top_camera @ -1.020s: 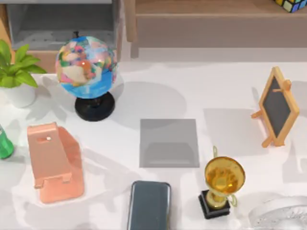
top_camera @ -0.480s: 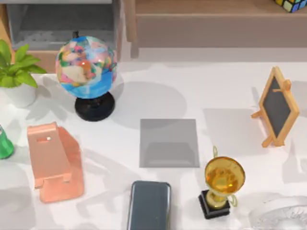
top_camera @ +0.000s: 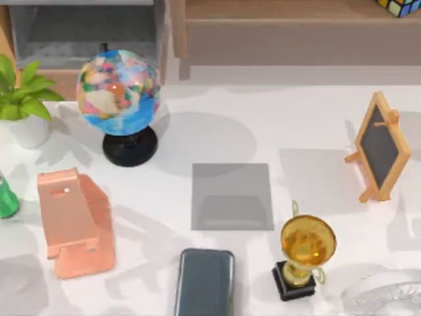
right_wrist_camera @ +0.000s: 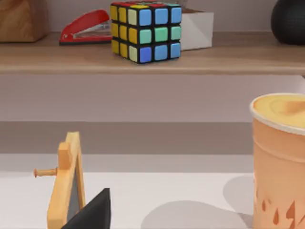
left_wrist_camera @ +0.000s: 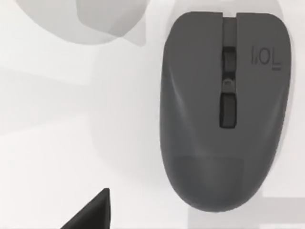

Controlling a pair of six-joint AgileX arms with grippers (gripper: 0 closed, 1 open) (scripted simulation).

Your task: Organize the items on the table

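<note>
Hovering over the mouse (left_wrist_camera: 224, 109) with the left tool (left_wrist_camera: 90, 214), mouse lying flat on the white tabletop (left_wrist_camera: 52, 143) right beneath the wrist camera; finger spread impossible to tell. Smartphone (top_camera: 204, 282) flat at the near edge, below the grey mat (top_camera: 231, 196), beside the pink stand (top_camera: 74, 220). Approach step, probably: next, centring and descending to straddle the mouse's flanks. Right tool (right_wrist_camera: 93, 212) idle, facing the shelf.

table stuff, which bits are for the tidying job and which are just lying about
For the job:
- mouse, under the left wrist camera
- smartphone, at the table's near edge

Just lying about:
- globe
- trophy
- small chalkboard
- pink stand
- potted plant
- grey mat
</note>
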